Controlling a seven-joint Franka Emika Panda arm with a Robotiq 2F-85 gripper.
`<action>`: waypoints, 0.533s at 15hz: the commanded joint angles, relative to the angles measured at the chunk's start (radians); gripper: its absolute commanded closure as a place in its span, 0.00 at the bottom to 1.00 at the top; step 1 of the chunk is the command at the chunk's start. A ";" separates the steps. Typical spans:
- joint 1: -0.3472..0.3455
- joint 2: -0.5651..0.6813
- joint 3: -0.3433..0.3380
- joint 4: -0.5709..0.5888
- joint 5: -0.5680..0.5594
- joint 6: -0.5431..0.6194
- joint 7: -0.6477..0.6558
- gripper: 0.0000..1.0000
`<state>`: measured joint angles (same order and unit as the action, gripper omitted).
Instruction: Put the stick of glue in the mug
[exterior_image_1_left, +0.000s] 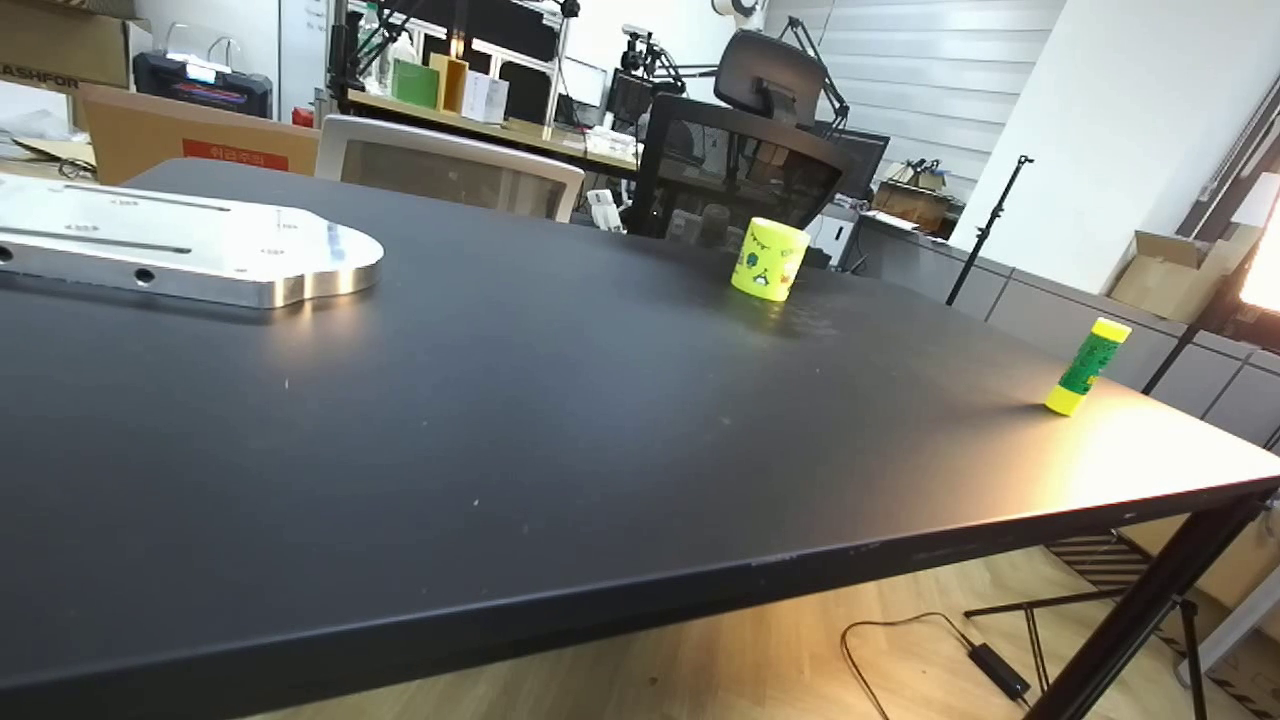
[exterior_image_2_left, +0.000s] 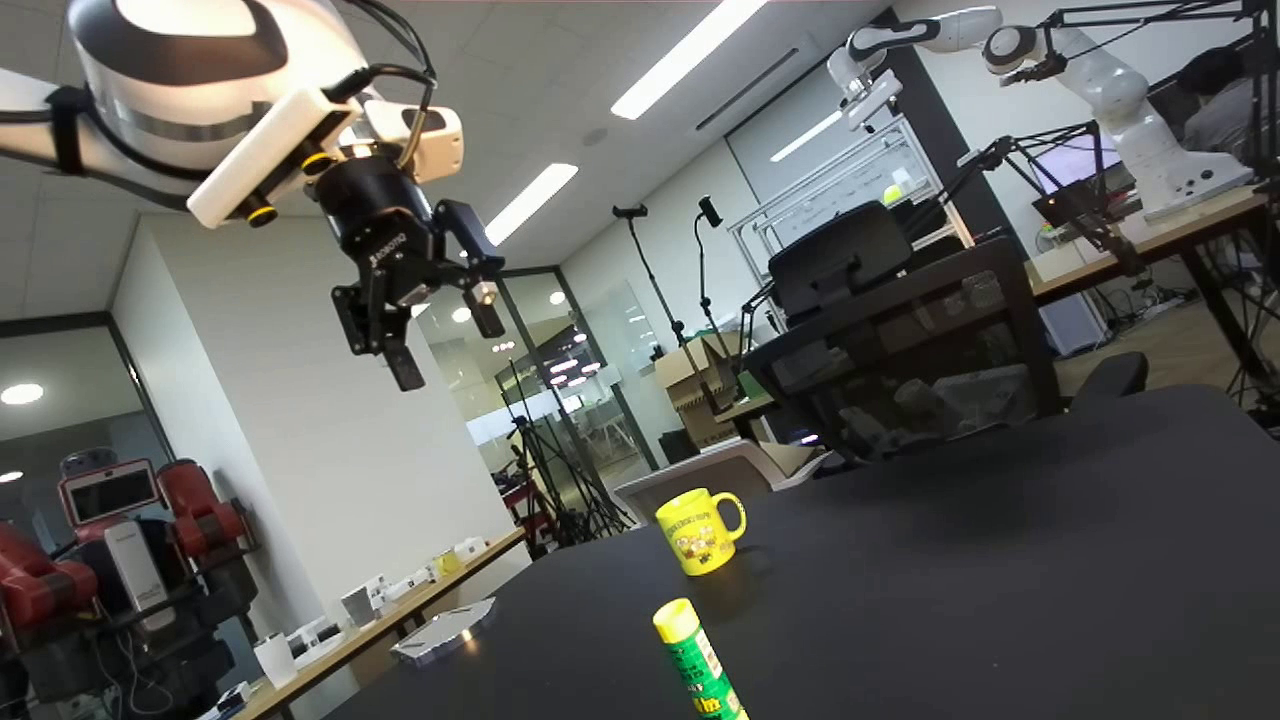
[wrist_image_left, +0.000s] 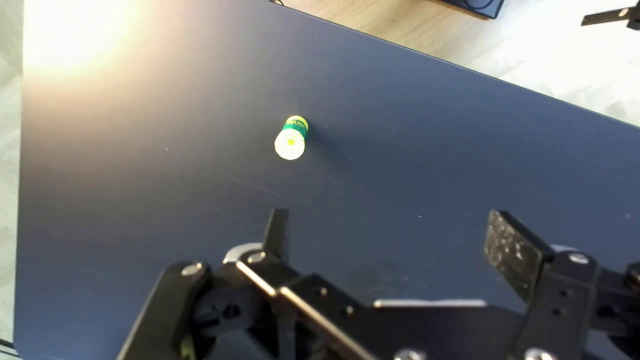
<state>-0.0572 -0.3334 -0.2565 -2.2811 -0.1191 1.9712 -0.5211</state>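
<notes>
The glue stick (exterior_image_1_left: 1088, 367) stands upright on the black table, yellow at both ends and green between. It shows in both exterior views (exterior_image_2_left: 700, 665), cut off by the lower edge in one, and from above in the wrist view (wrist_image_left: 291, 140). The lime-yellow mug (exterior_image_1_left: 770, 260) stands upright on the table; its handle shows in an exterior view (exterior_image_2_left: 697, 532). The mug is not clearly visible in the wrist view. My gripper (exterior_image_2_left: 447, 343) is open and empty, high above the table. In the wrist view the glue stick lies ahead of the left fingertip, outside the jaws (wrist_image_left: 387, 215).
A thick silver metal plate (exterior_image_1_left: 190, 235) lies on the black table (exterior_image_1_left: 560, 400). It also shows in an exterior view (exterior_image_2_left: 445, 628). A black mesh chair (exterior_image_2_left: 910, 330) and a pale-framed chair (exterior_image_1_left: 450, 165) stand at the table's edge. Lamp glare lies near one table corner (wrist_image_left: 80, 35).
</notes>
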 joint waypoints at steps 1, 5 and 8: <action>-0.041 0.083 0.005 0.090 -0.052 -0.015 -0.011 0.00; -0.083 0.130 -0.010 0.063 -0.061 0.131 0.003 0.00; -0.103 0.173 -0.022 0.048 -0.019 0.209 -0.003 0.00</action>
<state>-0.1440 -0.2001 -0.2695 -2.2325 -0.1661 2.1286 -0.5277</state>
